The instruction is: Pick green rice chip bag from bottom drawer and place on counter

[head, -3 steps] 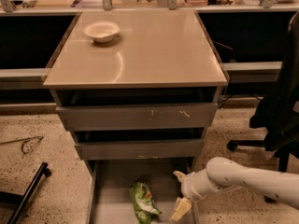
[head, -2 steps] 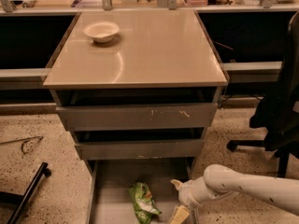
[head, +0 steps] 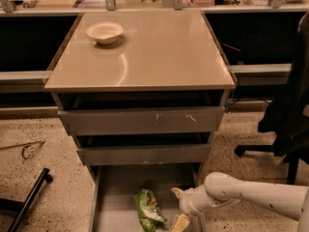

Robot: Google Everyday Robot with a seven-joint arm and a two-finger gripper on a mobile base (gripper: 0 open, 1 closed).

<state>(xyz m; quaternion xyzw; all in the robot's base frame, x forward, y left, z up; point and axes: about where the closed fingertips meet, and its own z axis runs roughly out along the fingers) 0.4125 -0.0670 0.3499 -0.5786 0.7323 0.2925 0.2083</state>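
**Reaching for the bag — no grasp yet**

The gripper [head: 178, 208] hangs low in the bottom drawer [head: 115, 192], fingers apart, just right of the green rice chip bag [head: 147, 210], which lies on the drawer floor at the near end. I judge this the approach; next it must shift left, straddle the bag and close, before lifting to the counter [head: 154, 57]. The bag's print cannot be read

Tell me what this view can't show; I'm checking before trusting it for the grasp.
Camera view:
The bottom drawer: front end cut off by the lower picture edge.
The gripper, open, right of the green rice chip bag: its lower finger runs off that same edge.
The two upper drawers: insides hidden in shadow under the counter.
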